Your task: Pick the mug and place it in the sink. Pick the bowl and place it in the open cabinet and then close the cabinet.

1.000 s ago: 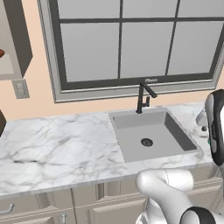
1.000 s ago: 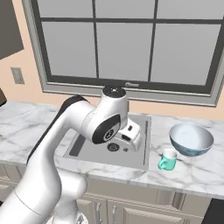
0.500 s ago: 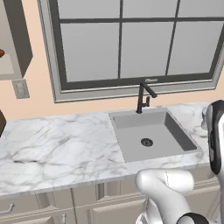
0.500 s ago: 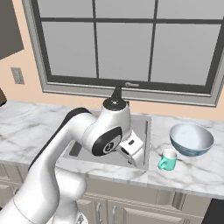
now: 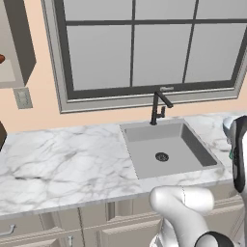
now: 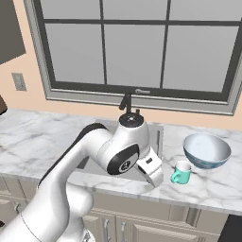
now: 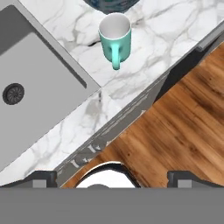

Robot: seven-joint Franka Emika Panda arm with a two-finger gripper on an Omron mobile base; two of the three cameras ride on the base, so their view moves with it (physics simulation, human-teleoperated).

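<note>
The gripper (image 6: 156, 177) has been swung rightward off the sink (image 6: 158, 137) and lowered over the counter's front edge — the mug (image 6: 180, 172) is now just right of it

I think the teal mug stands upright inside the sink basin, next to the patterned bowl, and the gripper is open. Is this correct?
Not quite. The mug stands upright on the marble counter, to the right of the sink, not inside the basin; the right base view shows this. It is next to the bowl, and the gripper is open.
</note>
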